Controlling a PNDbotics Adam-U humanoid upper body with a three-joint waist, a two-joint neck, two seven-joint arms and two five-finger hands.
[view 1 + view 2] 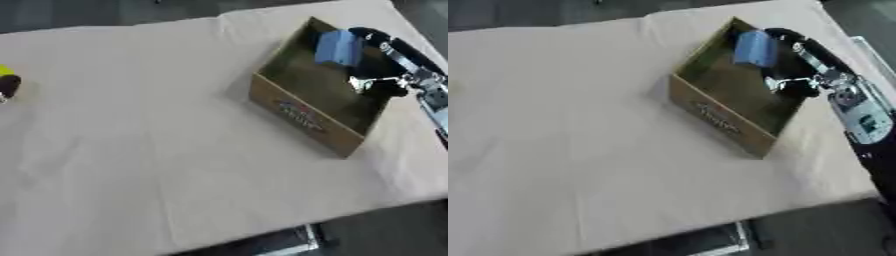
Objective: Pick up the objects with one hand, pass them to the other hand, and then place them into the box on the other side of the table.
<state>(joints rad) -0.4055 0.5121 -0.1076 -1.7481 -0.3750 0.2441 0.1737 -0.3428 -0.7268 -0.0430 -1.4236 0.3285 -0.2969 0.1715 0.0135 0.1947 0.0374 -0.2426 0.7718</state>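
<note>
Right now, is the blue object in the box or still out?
Still out. The blue object is above the far part of the box, at the right hand's fingers. Whether it is released, cannot tell.

Tabletop [157,150] is bare cloth across the middle and near side, open passage there. Only obstacle on the right half: cardboard box [302,117], set askew, walls upright, top open. Its far corner lies under the right hand [798,57], reaching over from the right with a blue object [754,47]. At the left edge, a yellow-and-dark thing [7,80], well apart from the box.
</note>
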